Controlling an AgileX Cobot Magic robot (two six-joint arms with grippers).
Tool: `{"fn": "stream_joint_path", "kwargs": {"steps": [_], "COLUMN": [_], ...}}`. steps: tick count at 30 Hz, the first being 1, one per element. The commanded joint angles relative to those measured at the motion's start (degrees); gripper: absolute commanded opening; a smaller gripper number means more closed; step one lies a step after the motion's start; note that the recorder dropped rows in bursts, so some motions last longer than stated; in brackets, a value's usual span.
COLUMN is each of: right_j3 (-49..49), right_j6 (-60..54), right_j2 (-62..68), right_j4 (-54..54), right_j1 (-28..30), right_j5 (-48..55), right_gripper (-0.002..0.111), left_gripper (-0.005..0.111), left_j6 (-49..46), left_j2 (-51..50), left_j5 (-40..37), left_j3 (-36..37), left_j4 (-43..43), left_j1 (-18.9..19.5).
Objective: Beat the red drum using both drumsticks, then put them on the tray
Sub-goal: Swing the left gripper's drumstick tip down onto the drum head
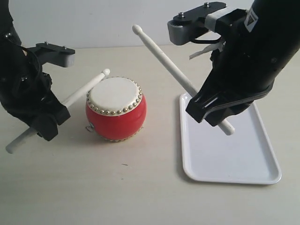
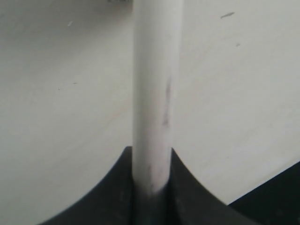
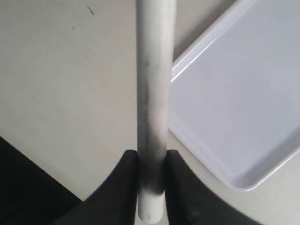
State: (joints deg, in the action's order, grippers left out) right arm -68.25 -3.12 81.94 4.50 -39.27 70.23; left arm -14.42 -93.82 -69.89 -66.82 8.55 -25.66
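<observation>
Held thin pale wooden drumstick [image 1: 83,92] in clamped left gripper [image 1: 44,123], tip at rim of small glossy red drum [image 1: 116,112]. Held second wooden drumstick [image 1: 164,54] in clamped right gripper [image 1: 212,111], raised right of drum. Judged mid-beating; nothing laid yet on flat white plastic tray [image 1: 229,157].

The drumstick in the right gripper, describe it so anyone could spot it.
Start at the white tray right of the red drum. Over its far left corner the right gripper clamps a pale drumstick. Its tip is raised high; the other drumstick's hangs by the drum.
</observation>
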Motion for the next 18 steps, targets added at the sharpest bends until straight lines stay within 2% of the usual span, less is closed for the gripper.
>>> {"fn": "stream_joint_path", "kwargs": {"steps": [1,6,9,12,18], "right_j3": [0.0,0.0,0.0,0.0,-0.2], "right_j6": [0.3,0.9,0.9,-1.3,-3.5], "right_j2": [-0.4,-0.4,-0.5,0.8,7.0], "right_j4": [0.0,0.0,0.7,6.1,9.2], "right_j1": [-0.1,-0.1,-0.1,-0.1,-0.1], "right_j5": [-0.3,-0.3,-0.3,-0.3,-0.3], "right_gripper": [0.0,0.0,0.0,0.0,0.0], "left_gripper": [0.0,0.0,0.0,0.0,0.0], "left_j6": [-0.6,-1.4,-1.4,-1.1,-0.2], "left_j2": [-4.7,-8.3,-4.8,1.2,8.5], "left_j5": [-0.1,-0.1,-0.1,-0.1,-0.1], "left_j3": [2.9,1.4,-1.7,-2.6,0.9], "left_j4": [-0.6,0.0,0.8,0.7,0.1], "left_j1": [-0.2,-0.2,-0.2,0.1,1.1]}}
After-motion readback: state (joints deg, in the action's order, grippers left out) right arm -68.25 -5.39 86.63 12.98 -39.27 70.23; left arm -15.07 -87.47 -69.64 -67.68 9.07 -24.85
